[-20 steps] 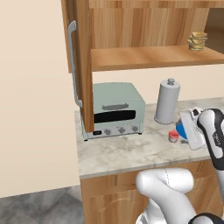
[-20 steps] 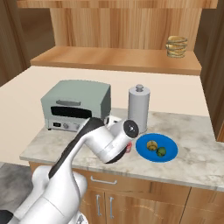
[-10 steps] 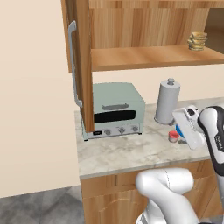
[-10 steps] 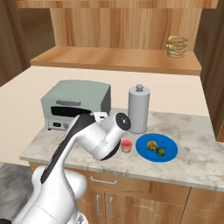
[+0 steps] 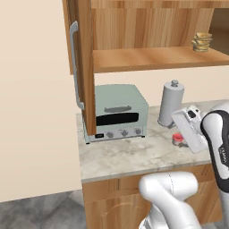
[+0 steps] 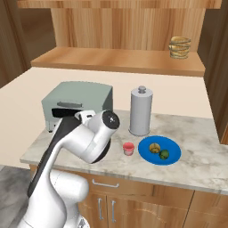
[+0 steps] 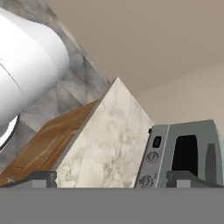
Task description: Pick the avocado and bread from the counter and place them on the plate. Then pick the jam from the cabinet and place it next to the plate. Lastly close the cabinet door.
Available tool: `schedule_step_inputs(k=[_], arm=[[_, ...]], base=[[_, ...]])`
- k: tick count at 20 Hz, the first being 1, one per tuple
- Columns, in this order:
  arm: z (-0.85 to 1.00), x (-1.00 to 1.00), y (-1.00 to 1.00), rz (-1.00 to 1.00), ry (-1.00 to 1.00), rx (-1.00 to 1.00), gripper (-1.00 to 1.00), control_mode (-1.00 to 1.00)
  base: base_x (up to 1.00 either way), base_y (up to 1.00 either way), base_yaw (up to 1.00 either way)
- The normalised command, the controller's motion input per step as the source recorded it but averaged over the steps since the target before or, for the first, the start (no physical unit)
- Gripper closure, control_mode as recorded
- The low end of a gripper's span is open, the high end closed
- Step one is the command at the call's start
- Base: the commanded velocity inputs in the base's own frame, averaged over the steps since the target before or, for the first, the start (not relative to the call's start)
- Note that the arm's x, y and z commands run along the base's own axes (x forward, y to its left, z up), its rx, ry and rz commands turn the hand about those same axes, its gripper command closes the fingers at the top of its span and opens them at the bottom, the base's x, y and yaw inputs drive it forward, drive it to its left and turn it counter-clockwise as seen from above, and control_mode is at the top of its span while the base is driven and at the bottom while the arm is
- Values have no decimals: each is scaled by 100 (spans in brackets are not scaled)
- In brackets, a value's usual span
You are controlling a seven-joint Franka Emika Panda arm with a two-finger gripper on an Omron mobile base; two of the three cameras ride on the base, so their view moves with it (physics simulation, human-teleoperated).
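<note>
In the left base view, the jam (image 5: 177, 139) is sitting on the table (image 5: 129, 156) just in front of the steel canister (image 5: 171, 103), beside the white arm; the cabinet (image 5: 147, 36) door (image 5: 82, 62) is standing open.

In the right base view, the avocado (image 6: 164, 154) and bread (image 6: 154, 147) are lying on the plate (image 6: 147, 151), with the jam just left of it.

In the hand view, the jaws are standing released, empty, facing the toaster oven (image 7: 183, 153).

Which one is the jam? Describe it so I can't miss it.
Find the blue plate on the counter, right of the green toaster oven. The jam stands beside the plate's left edge, in front of the steel canister. It is the tiny red jar, far shorter than the canister.
</note>
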Motion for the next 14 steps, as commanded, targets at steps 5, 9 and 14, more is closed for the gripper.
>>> schedule_step_inputs(k=[5,9,14], arm=[[23,-21,40,17,0,0,-100,-100],[21,-22,40,21,0,0,-100,-100],[23,-25,36,20,-3,0,-100,-100]], base=[[0,0,0],[0,0,0],[0,0,0]])
